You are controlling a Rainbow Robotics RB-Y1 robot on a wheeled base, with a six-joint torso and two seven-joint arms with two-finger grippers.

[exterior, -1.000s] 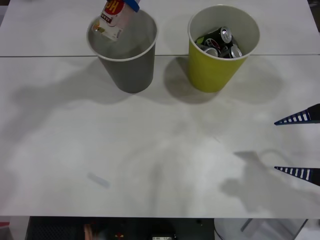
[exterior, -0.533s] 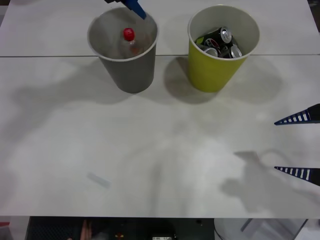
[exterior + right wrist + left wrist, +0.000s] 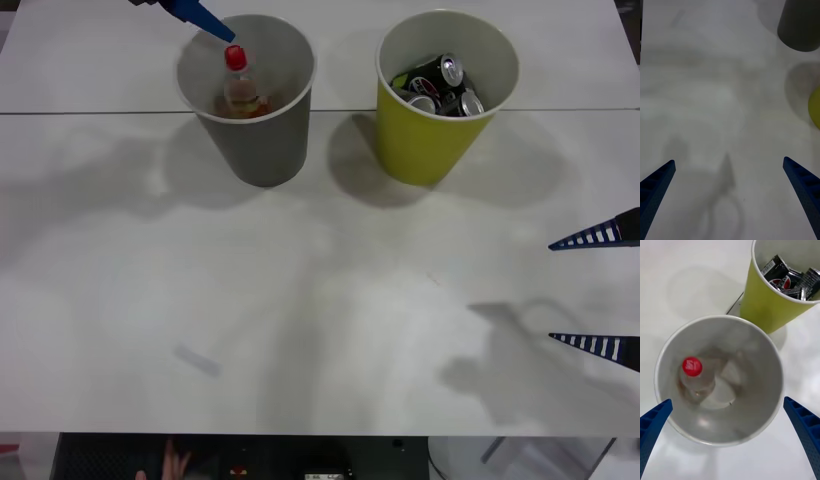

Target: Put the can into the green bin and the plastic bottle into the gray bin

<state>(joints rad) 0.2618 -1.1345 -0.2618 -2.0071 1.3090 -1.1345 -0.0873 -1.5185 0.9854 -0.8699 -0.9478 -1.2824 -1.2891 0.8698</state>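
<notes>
On the white tabletop [image 3: 320, 300], the gray bin [image 3: 250, 140] and the green bin [image 3: 430, 140] stand side by side, apart. Crushed dark cans [image 3: 440, 88] fill the green bin. The plastic bottle [image 3: 240, 90] stands upright inside the gray bin, red cap up. The left gripper [image 3: 730, 435] hovers above that bin, spread wide and empty. The right gripper [image 3: 730, 187] hangs wide apart, empty, over bare tabletop near the right edge.

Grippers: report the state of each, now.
Left gripper: open, empty, above the gray bin.
Right gripper: open, empty, over the table.
</notes>
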